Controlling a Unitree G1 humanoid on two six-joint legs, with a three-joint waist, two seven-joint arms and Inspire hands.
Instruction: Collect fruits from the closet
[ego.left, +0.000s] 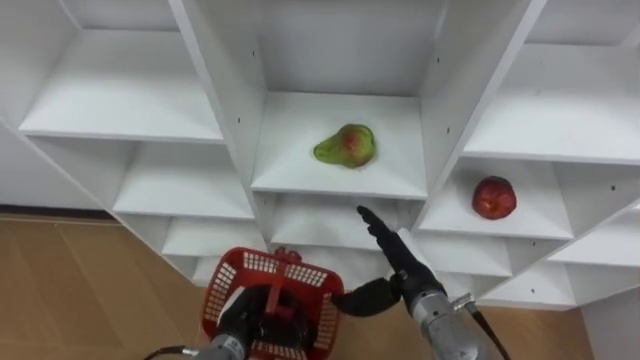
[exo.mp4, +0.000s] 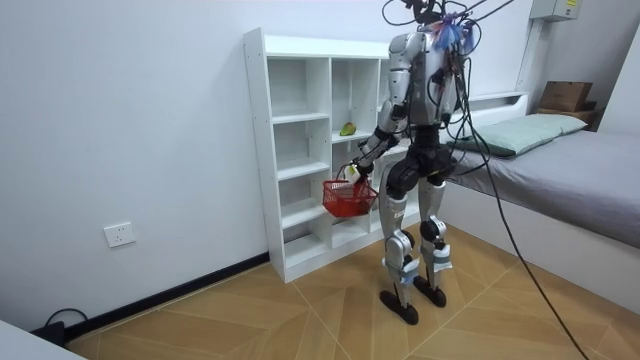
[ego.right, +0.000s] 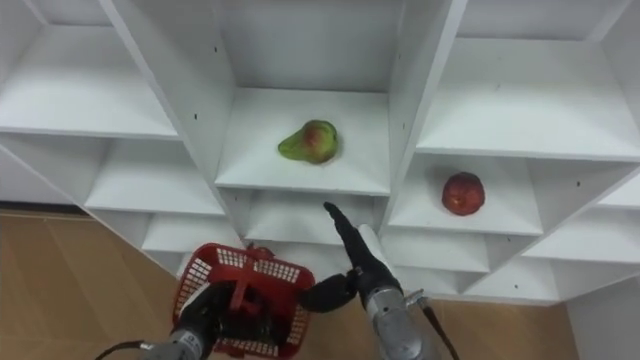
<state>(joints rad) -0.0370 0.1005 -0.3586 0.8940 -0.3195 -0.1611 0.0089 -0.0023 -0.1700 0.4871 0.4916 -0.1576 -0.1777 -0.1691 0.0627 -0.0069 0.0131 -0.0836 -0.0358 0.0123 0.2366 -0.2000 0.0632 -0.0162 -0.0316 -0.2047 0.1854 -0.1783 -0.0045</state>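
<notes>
At mid-frame in the eye view, the closet (ego.left: 225, 90) held a pear (ego.left: 347, 146) in its middle compartment, lying on its side on the white shelf. A red fruit (ego.left: 493, 197) sat one compartment to the right and a little lower, well apart from the pear. Low in the frame, left of centre, hung a red mesh basket (ego.left: 262, 262). The left hand (ego.left: 238, 318) was curled round its handle, and what lay inside could not be made out past the hand and handle.

The pear was green with a red blush on its broad end, its narrow end pointing left. The red fruit was round and dark red, with a paler patch.

The right hand (ego.left: 403, 268) reached up from the lower right, fingers straight, thumb spread to the left. Its fingertips were just below the pear's shelf edge and touched neither fruit.

In the room view, the robot stood upright facing the closet on a wood floor (exo.mp4: 300, 320). The closet stood against a white wall (exo.mp4: 130, 120), with a socket (exo.mp4: 120, 235) at lower left and a bed (exo.mp4: 560, 170) at the right.
</notes>
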